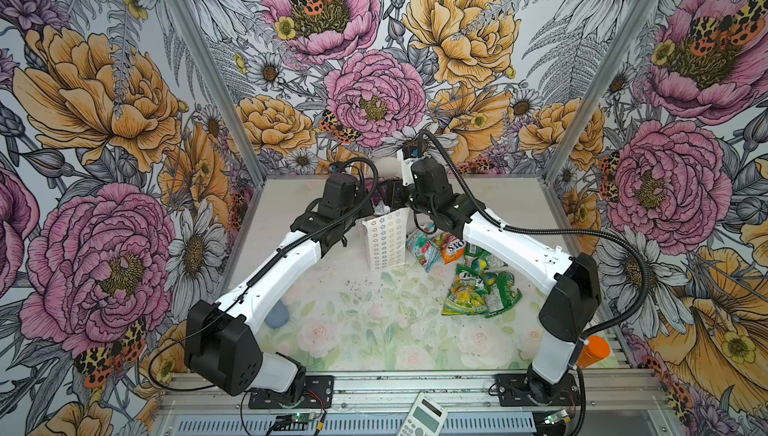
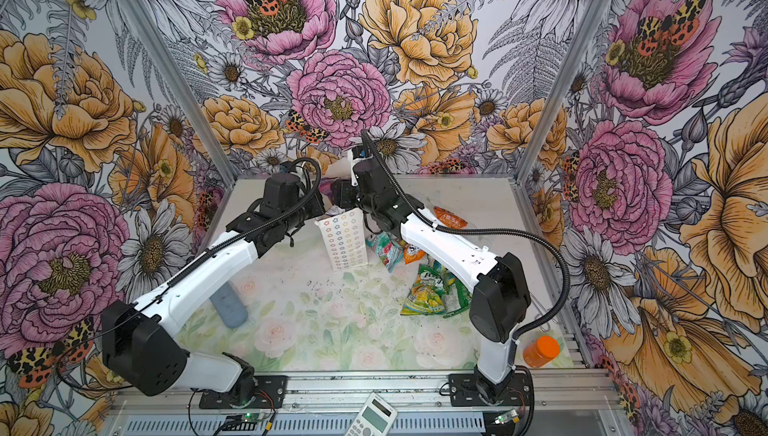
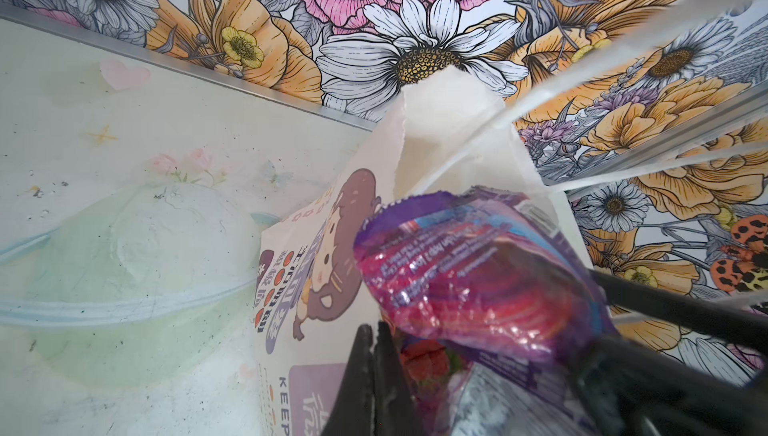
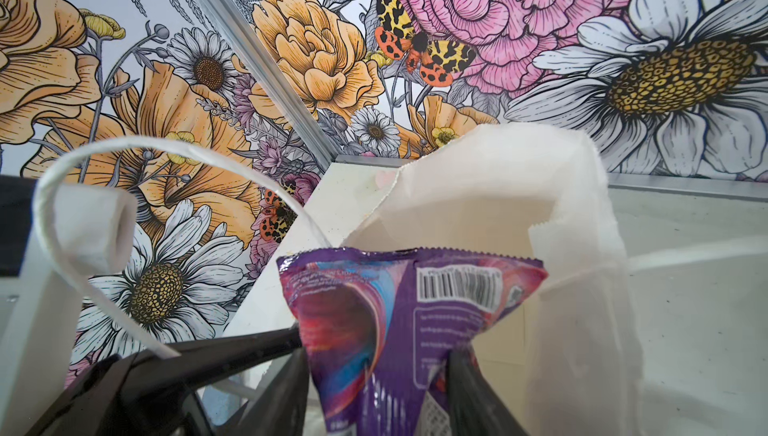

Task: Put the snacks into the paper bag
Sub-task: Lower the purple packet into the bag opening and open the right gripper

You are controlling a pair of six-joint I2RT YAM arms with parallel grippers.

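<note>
The white paper bag stands at the middle back of the table with both wrists above its mouth. My left gripper is shut, pinching the bag's printed wall at the rim. A purple snack hangs in the bag's mouth. My right gripper is open, and the packet sits between its spread fingers. Other snacks lie right of the bag: a teal one, an orange one and a green and yellow heap. Another orange packet lies behind the right arm.
The bag's white cord handle loops up beside the right gripper. A blue-grey object lies under the left arm. An orange bottle stands at the front right and a calculator lies on the front rail. Walls close in the back and sides.
</note>
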